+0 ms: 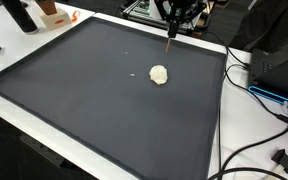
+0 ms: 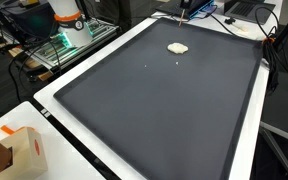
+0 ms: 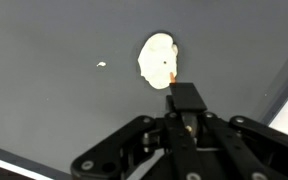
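Gripper (image 3: 187,108) pinching a thin stick (image 3: 172,78), hanging over a pale lump (image 3: 157,58).

Jaws are pressing together on the stick's dark upper end, and its orange tip is pointing down at the lump, which is lying on the black mat (image 1: 74,95) toward the arm's end (touching or not, I cannot tell). Stick is looking light, stiff and slim, likely to swivel unless gripped high and square. Lump is looking soft and squashable, best taken gently across its wider sides. White speck (image 3: 101,66) is sitting nearby, cables (image 1: 252,150) are trailing past the mat's edge, and a cardboard box (image 2: 24,150) is standing well apart.
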`<state>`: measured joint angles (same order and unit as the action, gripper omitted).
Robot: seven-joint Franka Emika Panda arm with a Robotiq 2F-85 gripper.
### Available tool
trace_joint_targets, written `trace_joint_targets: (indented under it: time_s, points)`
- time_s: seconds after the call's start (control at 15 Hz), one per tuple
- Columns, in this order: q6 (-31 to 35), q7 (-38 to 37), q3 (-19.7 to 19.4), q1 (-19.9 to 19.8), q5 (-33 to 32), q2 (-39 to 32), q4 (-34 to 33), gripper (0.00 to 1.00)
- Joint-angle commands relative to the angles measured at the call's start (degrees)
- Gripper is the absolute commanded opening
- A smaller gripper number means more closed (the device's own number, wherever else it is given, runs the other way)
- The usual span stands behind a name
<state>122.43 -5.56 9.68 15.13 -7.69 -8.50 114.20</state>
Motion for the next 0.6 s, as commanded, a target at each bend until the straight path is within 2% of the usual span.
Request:
trace_joint_targets:
  time_s: [0.0, 0.53]
  points:
    - [-1.27, 1.83, 0.74, -1.09, 2.07, -0.58, -0.67, 0.03]
    - [-2.71, 10.41, 0.56, -3.47, 7.19, -3.77, -1.08, 0.03]
